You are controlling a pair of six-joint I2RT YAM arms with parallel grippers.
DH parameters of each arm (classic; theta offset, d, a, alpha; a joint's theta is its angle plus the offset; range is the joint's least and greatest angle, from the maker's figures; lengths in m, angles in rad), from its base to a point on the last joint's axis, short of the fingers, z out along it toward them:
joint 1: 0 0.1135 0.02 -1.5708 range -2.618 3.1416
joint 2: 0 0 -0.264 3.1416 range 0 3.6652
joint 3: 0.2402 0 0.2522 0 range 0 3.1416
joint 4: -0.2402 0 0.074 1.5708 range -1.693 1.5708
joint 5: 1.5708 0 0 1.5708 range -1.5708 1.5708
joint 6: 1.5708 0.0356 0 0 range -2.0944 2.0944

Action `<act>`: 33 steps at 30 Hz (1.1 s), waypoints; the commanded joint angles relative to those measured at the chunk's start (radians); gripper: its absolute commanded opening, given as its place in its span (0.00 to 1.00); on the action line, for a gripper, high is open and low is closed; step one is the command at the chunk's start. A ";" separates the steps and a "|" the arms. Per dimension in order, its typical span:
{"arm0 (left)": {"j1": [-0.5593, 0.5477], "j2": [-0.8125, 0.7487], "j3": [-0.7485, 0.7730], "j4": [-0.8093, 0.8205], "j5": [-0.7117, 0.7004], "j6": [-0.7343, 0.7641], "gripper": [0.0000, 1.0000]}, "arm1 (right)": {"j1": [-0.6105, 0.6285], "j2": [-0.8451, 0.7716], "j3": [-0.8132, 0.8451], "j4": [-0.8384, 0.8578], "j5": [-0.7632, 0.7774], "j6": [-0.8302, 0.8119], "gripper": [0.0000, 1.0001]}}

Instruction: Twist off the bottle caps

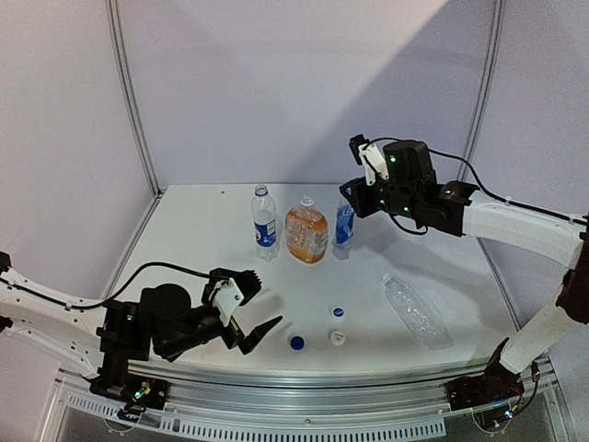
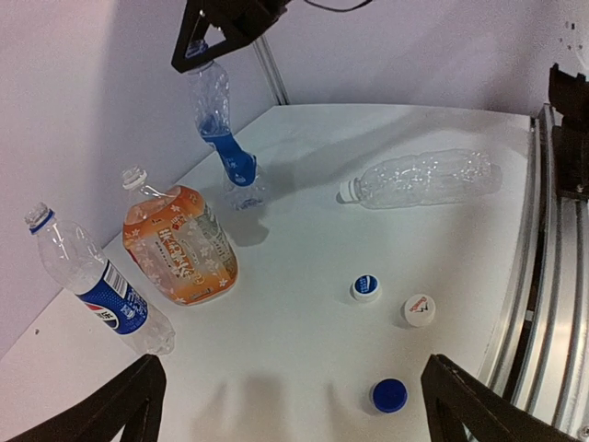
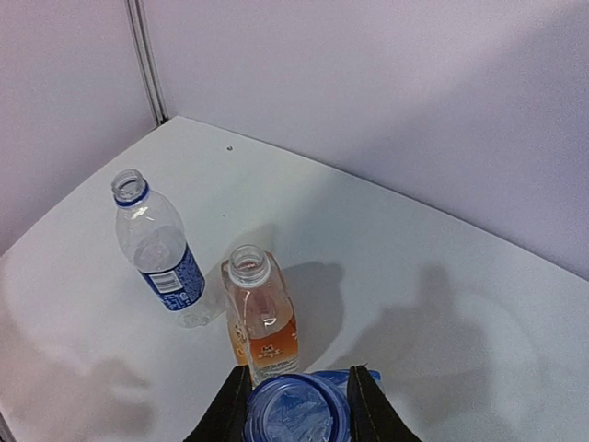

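the right gripper (image 3: pixel 296 405) is clamped on the blue cap (image 3: pixel 294 416) of the blue-label bottle (image 1: pixel 343 226), which stands at the back of the table (image 1: pixel 202 249) beside the orange bottle (image 1: pixel 306 232) and the pepsi bottle (image 1: pixel 264 221), both open. the left gripper (image 1: pixel 267 299) hangs wide apart, holding nothing, near three loose caps (image 1: pixel 337 338). a clear bottle (image 1: pixel 416 310) lies on its side at the right.

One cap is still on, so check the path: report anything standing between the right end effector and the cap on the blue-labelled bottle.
Nothing visible does. The right end effector is closed on the blue cap atop the blue-labelled bottle; the orange bottle stands beside it, apart, not between.
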 commanded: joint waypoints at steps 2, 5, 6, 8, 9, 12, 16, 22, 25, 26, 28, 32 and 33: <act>0.012 -0.019 0.018 -0.019 0.000 -0.002 0.99 | -0.046 0.101 0.045 -0.047 0.024 -0.023 0.00; 0.011 -0.020 0.019 -0.019 0.004 -0.003 0.99 | -0.060 0.130 0.046 -0.044 0.022 -0.027 0.00; 0.011 -0.020 0.018 -0.019 0.005 -0.002 0.99 | -0.064 0.140 0.046 -0.042 0.023 -0.029 0.00; 0.012 -0.019 0.016 -0.018 0.005 -0.001 0.99 | -0.070 0.157 0.045 -0.037 0.023 -0.032 0.00; 0.011 -0.019 0.016 -0.017 0.005 -0.002 0.99 | -0.071 0.166 0.044 -0.034 0.023 -0.034 0.00; 0.011 -0.018 0.017 -0.016 0.005 0.000 0.99 | -0.074 0.191 0.033 -0.003 0.037 -0.041 0.03; 0.012 -0.018 0.016 -0.015 0.009 0.001 0.99 | -0.072 0.215 0.022 0.031 0.041 -0.049 0.06; 0.011 -0.022 0.016 -0.016 0.014 0.001 0.99 | -0.073 0.233 -0.006 0.089 0.069 -0.069 0.07; 0.011 -0.027 0.015 -0.016 0.016 0.000 0.99 | -0.072 0.243 -0.015 0.114 0.101 -0.082 0.13; 0.011 -0.028 0.016 -0.016 0.017 0.000 0.99 | -0.072 0.248 -0.012 0.113 0.107 -0.085 0.18; 0.011 -0.030 0.015 -0.016 0.018 -0.001 0.99 | -0.073 0.261 -0.005 0.103 0.110 -0.089 0.24; 0.012 -0.030 0.014 -0.016 0.018 0.000 0.99 | -0.072 0.274 0.001 0.089 0.116 -0.090 0.35; 0.011 -0.030 0.015 -0.016 0.019 0.000 0.99 | -0.072 0.273 0.001 0.087 0.118 -0.091 0.36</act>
